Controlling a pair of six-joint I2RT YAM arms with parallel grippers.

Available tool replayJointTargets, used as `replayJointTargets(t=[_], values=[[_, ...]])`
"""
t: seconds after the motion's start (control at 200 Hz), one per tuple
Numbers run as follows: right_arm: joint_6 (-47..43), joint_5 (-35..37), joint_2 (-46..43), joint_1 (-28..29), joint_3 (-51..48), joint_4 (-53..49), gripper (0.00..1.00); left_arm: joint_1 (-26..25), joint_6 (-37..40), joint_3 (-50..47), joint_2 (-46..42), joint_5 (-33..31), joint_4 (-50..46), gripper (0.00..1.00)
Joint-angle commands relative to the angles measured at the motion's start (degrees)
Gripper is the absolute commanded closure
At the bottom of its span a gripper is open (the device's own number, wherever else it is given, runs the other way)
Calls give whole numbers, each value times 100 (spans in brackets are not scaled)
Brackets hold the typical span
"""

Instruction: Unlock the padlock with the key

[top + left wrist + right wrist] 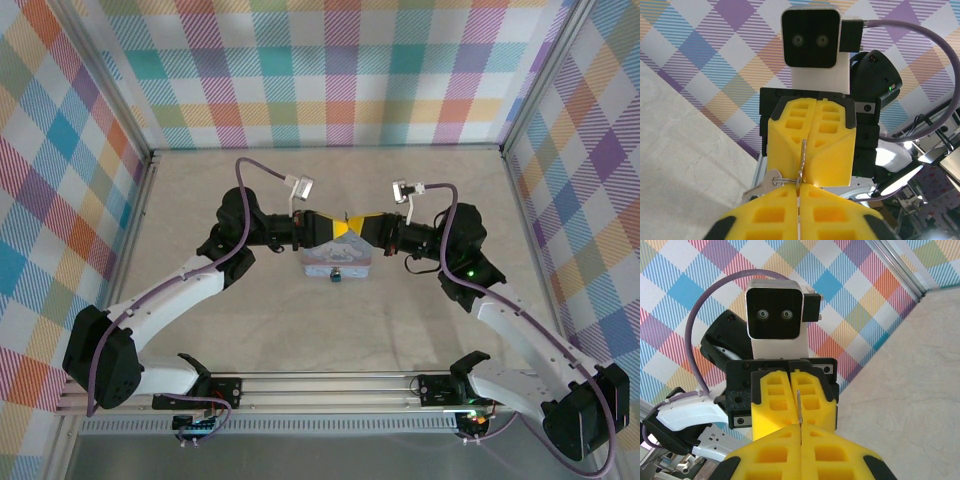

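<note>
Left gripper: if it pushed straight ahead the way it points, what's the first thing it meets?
The right gripper, almost at once: its shut yellow fingers face the left gripper tip to tip, with the key in its seam. Whether they already touch is unclear.

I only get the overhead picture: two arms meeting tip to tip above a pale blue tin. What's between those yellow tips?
Observer: The left wrist view shows a thin metal key standing on edge where they meet.
Operator: Anything else?
Observer: A second silver piece, perhaps another key, hangs beside it.
Operator: Who's holding it?
Observer: The right wrist view shows the left fingers and right fingers both closed; which pair grips the key, I cannot tell.
</note>
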Motion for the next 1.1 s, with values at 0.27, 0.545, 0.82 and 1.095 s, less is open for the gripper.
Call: replayJointTargets(t=[0.27,0.545,0.82,1.095], values=[[-1048,-223,95,23,785,-1632,100,384,255,-184,-509,-116,-516,54],[-1438,-813,409,58,1172,-2319,100,393,118,307,-87,393,-684,54],[-1564,-840,541,60,1222,-2444,100,384,1,303,-56,466,-511,72],[-1667,-761,564,59,1276,-2643,100,384,58,318,-71,466,-602,100]])
